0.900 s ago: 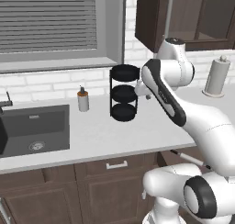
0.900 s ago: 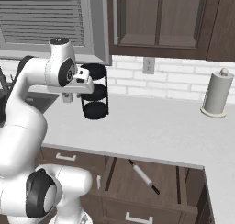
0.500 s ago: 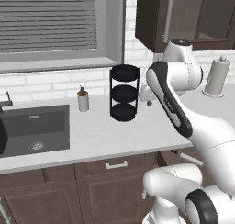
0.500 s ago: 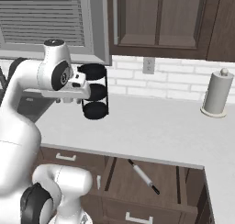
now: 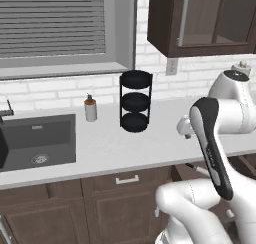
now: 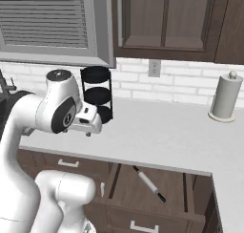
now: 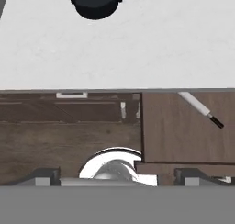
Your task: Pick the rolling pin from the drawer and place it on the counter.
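i am in the approach step: my claw hangs above the counter, its opening i cannot tell. next i must go down to the rolling pin in the open drawer.

No readable text, label, brand, number or sign is found on any surface or object in these views.

A glossy white robot arm of rounded, tubular segments fills the lower right of the left base view, a long black strip running down one link; dark grey circular caps mark its joints in the right base view.
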Robot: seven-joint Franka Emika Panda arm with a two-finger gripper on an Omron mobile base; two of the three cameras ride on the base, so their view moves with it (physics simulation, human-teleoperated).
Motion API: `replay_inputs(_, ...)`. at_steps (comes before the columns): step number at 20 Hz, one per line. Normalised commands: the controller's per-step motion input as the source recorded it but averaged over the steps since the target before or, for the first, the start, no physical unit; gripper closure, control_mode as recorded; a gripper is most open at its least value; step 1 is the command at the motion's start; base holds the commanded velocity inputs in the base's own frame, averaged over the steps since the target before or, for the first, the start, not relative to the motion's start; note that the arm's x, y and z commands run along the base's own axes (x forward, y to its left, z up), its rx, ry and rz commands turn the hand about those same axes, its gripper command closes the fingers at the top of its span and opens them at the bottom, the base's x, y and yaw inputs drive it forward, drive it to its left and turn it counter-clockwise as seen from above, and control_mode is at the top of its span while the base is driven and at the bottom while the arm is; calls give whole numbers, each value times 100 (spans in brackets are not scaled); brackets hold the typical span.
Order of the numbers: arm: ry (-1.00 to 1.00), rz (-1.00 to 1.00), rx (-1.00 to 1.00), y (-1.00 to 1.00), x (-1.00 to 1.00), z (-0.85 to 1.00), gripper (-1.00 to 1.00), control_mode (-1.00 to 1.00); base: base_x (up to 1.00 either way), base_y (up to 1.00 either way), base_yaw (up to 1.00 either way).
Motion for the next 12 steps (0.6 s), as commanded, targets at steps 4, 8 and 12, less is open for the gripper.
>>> replay_inputs(4, -16, -10, 0, -23, -66, -45, -100, -100, 0, 0, 0)
replay_inputs(8, 0, 0, 0, 0, 0, 0, -100, 100, -69, 13, -11)
replay_inputs(12, 0, 0, 0, 0, 0, 0, -100, 100, -43, 96, -40)
